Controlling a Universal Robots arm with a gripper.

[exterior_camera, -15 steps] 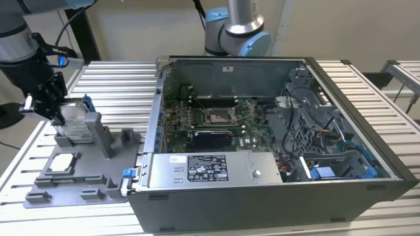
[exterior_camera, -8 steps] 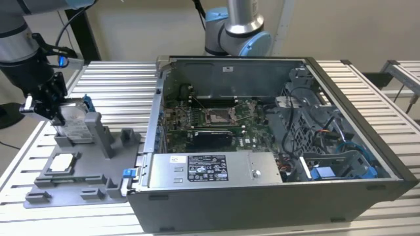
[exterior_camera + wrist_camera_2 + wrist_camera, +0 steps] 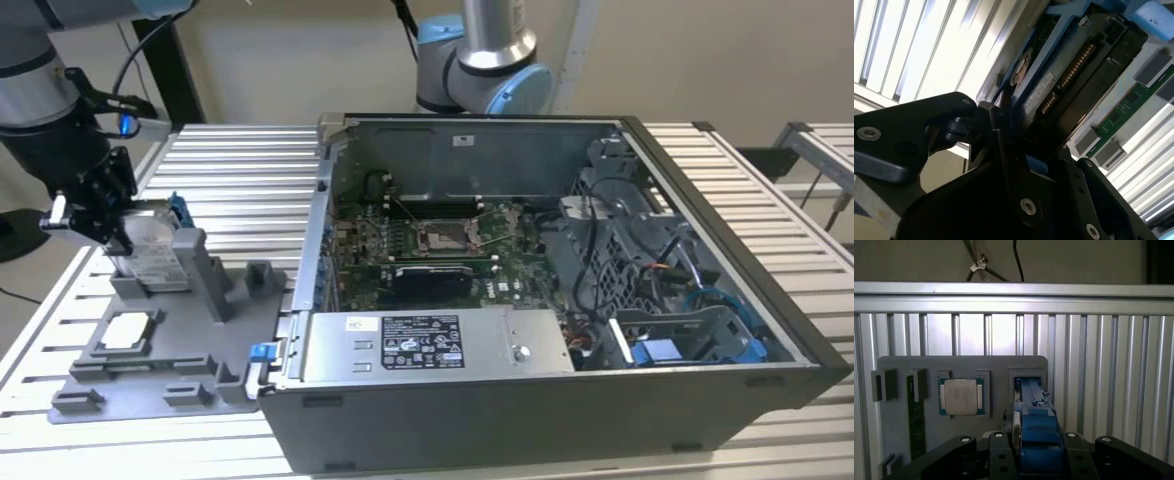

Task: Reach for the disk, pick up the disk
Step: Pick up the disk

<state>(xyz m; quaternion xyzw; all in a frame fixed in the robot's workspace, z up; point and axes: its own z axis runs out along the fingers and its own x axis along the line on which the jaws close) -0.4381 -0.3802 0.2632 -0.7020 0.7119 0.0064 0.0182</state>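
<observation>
Presently the black two-fingered end effector (image 3: pixel 107 225) is clamped on the disk (image 3: pixel 154 250), a flat rectangular silver-grey metal hard drive with a white printed label and a blue plastic carrier frame around its edges. Both wrist views show a black finger (image 3: pixel 1004 130) against each broad face.

Location: the disk stands on edge at the exterior view's left. Its lower end sits in a slot of the moulded grey plastic fixture tray (image 3: pixel 174 385), which lies on the ribbed aluminium surface (image 3: pixel 227 170). It is well apart from the open grey computer case (image 3: pixel 534 400). A small square white-topped chip (image 3: pixel 960 396) rests in a neighbouring pocket of the tray, beside the slot and untouched.

Orientation: the long axis runs roughly upright, from the slot up into the end effector. The broad faces stand vertical, the labelled one turned toward the exterior camera. The narrow blue-framed edge (image 3: pixel 1035 425) faces the first wrist view.

Handling, as a judgement:
- The body is rigid metal, fairly heavy for its size and smooth-faced, so a firm squeeze across the two flat faces is the sound hold.
- The blue frame is thinner plastic and likely to flex, which makes it a poor place to bear load.
- The circuit side and its row of contacts (image 3: pixel 1076 62) look vulnerable to scraping.
- The drive is sensitive to knocks, so it should leave the slot straight along its long axis, without twisting against the walls.
</observation>
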